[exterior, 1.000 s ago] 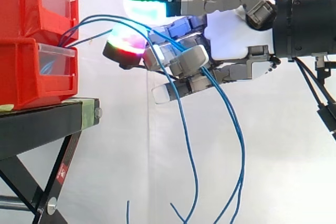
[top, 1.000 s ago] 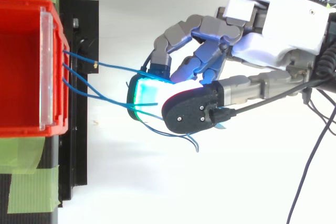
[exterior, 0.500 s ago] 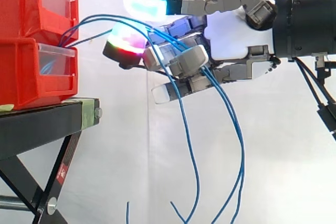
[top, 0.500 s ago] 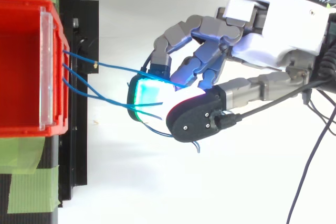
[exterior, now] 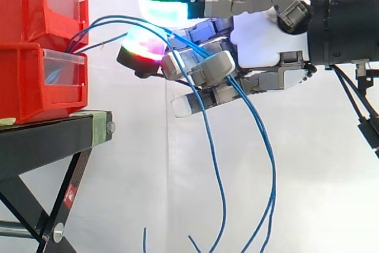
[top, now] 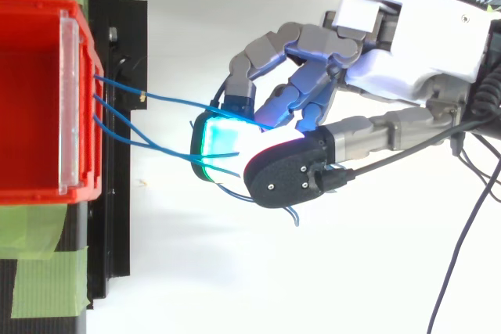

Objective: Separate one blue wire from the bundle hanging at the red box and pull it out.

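Several thin blue wires [exterior: 100, 22] come out between the two stacked red bins [exterior: 26, 81] and arc right into my hand [exterior: 260, 39]. In the side view they pass through its curled fingers and hang in long loops toward the bottom edge. The thumb, with its green-white pad [exterior: 166, 1], stands above the wires, and a finger with a red-green pad [exterior: 141, 48] reaches toward the bins. In the top view the wires [top: 168, 99] fan from the red bin [top: 31, 4] to the hand [top: 415, 37]. Which single wire is held apart cannot be told.
The bins sit on a black stand [exterior: 47, 137] with crossed legs below. Green tape [top: 47, 279] marks the stand's lower left corner in the top view. A white curtain hangs behind, with open space under the hand where the wires dangle.
The thumb lifted slightly, then came back down over the wires. The wires' loose lower ends have swung a little. The arm and bins stay where they were.
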Controlling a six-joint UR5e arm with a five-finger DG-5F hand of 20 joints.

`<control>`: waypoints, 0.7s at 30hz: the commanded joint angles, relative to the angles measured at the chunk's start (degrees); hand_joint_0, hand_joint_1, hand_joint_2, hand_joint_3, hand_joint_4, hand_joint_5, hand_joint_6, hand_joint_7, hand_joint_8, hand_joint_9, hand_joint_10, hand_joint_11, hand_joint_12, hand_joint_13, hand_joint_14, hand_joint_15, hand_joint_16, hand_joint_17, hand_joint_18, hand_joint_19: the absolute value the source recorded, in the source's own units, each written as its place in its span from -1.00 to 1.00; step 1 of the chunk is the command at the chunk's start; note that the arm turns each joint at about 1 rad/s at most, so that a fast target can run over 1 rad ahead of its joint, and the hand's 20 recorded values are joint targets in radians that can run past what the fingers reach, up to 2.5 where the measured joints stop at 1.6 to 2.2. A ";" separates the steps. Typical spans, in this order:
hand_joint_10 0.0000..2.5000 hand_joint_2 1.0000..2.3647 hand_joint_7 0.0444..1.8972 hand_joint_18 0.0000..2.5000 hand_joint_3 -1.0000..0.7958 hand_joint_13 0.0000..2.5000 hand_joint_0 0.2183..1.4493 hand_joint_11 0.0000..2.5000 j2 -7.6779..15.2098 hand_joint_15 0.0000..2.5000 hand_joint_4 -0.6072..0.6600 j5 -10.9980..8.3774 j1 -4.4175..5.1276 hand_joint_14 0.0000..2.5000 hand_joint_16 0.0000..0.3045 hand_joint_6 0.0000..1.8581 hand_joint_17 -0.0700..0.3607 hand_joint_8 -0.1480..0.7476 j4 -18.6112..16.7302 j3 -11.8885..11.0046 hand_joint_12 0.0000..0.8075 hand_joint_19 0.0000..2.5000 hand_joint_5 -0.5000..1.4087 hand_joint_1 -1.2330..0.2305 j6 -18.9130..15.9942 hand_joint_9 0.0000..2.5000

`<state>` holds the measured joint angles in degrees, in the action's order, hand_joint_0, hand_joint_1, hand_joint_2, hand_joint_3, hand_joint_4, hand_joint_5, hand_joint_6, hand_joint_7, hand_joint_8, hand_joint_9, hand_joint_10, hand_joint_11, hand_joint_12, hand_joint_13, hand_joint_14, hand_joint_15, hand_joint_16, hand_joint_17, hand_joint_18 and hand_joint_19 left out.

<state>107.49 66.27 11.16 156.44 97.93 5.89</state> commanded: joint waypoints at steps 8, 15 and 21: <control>-0.99 -0.97 -0.05 -0.38 -0.08 0.14 -0.33 -0.05 0.00 0.02 0.29 0.00 0.00 -0.98 -0.61 -0.01 -0.06 0.14 0.00 -0.02 -0.01 -0.56 -0.70 -0.43 0.00 -0.23; -0.99 -0.97 -0.06 -0.38 -0.08 0.12 -0.28 -0.05 0.00 0.00 0.32 0.00 0.00 -0.98 -0.61 -0.01 -0.05 0.13 0.00 -0.02 0.00 -0.59 -0.71 -0.51 0.00 -0.27; -0.99 -0.97 -0.06 -0.38 -0.07 0.11 -0.26 -0.06 0.00 -0.01 0.33 0.00 0.00 -0.98 -0.61 -0.01 -0.05 0.13 0.44 -0.02 0.00 -0.59 -0.72 -0.52 0.00 -0.28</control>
<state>107.49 66.27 11.16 156.68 97.92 5.89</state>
